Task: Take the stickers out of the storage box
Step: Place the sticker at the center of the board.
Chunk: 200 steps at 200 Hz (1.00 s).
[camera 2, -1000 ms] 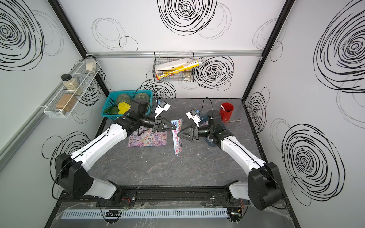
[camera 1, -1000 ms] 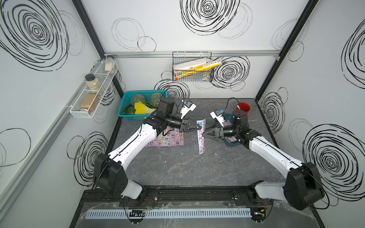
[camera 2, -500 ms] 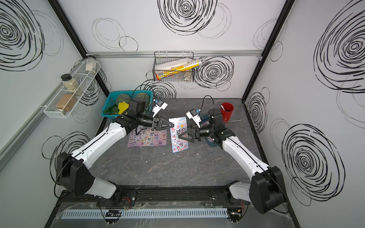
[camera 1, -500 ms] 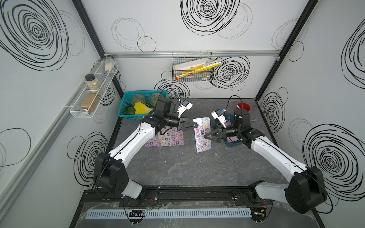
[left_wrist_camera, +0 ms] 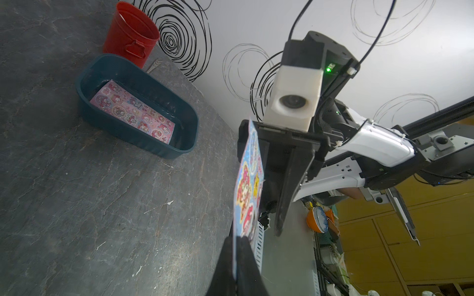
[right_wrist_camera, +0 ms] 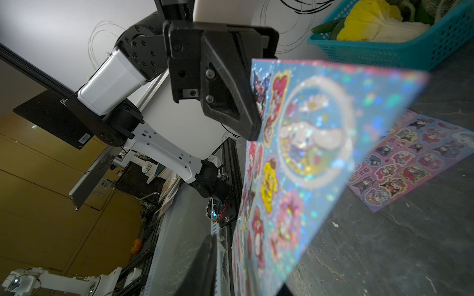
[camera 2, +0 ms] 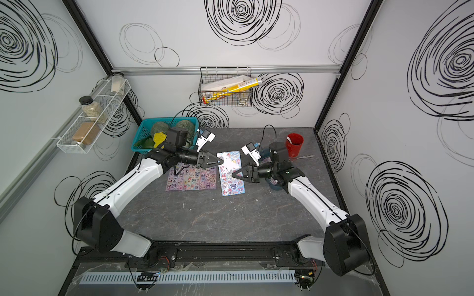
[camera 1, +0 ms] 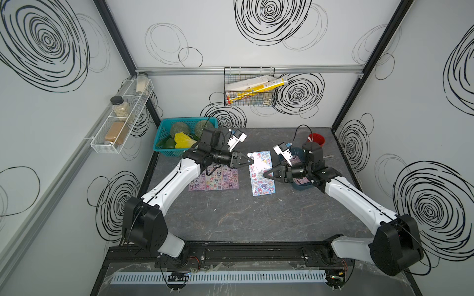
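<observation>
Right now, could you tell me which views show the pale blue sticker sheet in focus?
Both top views: the pale blue glittery sticker sheet is small but sharp; left wrist view: sharp, nearly edge-on; right wrist view: close, blurred, with rainbow glitter sparkle.

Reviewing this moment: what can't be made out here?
- How many remain in the storage box: the left wrist view shows only the top pink sheet; any beneath are hidden.
- Whether the right claw pinches the blue sheet: the sheet itself screens the contact in the left wrist view.
- Sheet count of the pile on the table: the left arm overlaps it in both top views.
</observation>
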Each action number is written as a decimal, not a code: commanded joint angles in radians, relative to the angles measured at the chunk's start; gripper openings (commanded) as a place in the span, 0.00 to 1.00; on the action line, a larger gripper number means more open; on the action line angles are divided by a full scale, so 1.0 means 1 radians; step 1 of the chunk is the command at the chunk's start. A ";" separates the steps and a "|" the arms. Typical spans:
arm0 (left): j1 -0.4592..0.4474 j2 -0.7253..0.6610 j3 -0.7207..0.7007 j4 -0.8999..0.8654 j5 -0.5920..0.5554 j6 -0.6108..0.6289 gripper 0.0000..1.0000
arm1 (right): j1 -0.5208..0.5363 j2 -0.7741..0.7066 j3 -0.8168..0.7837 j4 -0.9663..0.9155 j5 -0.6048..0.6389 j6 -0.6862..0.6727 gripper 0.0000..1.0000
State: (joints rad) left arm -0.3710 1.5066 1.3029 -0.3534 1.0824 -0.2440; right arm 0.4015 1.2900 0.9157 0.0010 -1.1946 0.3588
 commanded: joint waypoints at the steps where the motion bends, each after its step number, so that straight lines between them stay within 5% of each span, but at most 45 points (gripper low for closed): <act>1: 0.009 0.018 0.016 -0.023 -0.046 0.033 0.01 | -0.001 0.023 -0.013 -0.003 0.027 0.002 0.13; 29: 0.009 0.030 0.025 -0.054 -0.079 0.047 0.04 | -0.001 0.047 -0.015 -0.009 0.070 0.014 0.00; 56: 0.009 0.030 0.038 -0.084 -0.186 0.053 0.09 | -0.001 0.076 -0.007 -0.009 0.119 0.042 0.00; 110: 0.007 0.037 0.059 -0.138 -0.435 0.043 0.37 | -0.001 0.163 -0.006 0.050 0.281 0.189 0.00; 150: 0.008 0.039 0.067 -0.162 -0.605 0.020 0.41 | 0.036 0.277 0.026 0.084 0.419 0.272 0.00; 200: 0.010 0.022 0.067 -0.156 -0.644 0.000 0.42 | 0.128 0.500 0.200 0.049 0.483 0.249 0.00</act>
State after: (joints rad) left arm -0.3679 1.5356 1.3376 -0.5251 0.4862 -0.2306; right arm 0.5041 1.7252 1.0386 0.0528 -0.7650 0.6071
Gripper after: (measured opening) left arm 0.420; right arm 0.040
